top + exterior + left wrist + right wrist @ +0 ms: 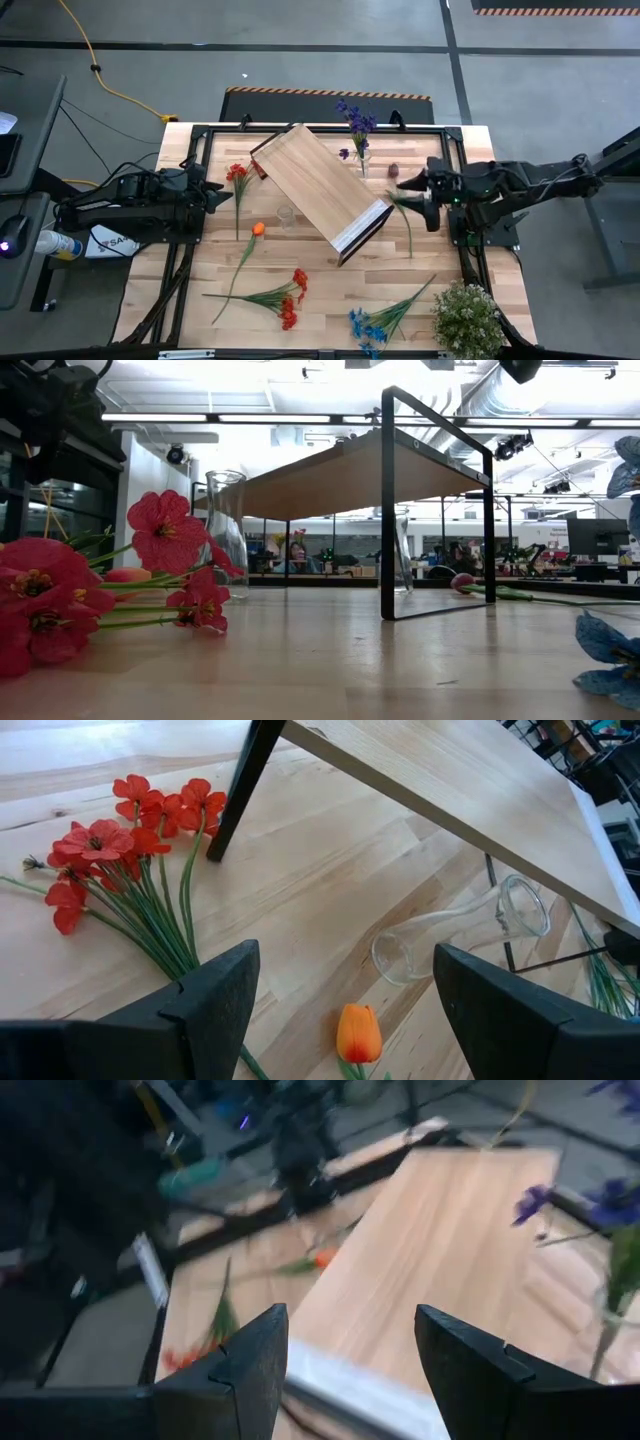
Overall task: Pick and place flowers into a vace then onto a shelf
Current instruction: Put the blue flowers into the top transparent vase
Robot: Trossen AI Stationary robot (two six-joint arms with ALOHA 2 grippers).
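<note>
Loosely scattered, the flowers (284, 300) lie flat on the surface (320, 310), long green stems with red, orange and blue blooms (purple ones stand in a vase (361, 160)). Beside them the light-wood shelf (318, 186) stands askew, between the left gripper (222, 195) and right gripper (412, 190), both spread apart, grasping nothing.

The shelf (400, 465) stands on the counter (330, 660), its wooden board raised on a dark frame. Red flowers (165, 530) lie on the counter near the camera, and a clear glass vase (226, 530) stands upright just behind them. A dark maroon bloom (462, 582) lies beyond the shelf's leg. Blue petals (610, 650) show closest to the camera.
</note>
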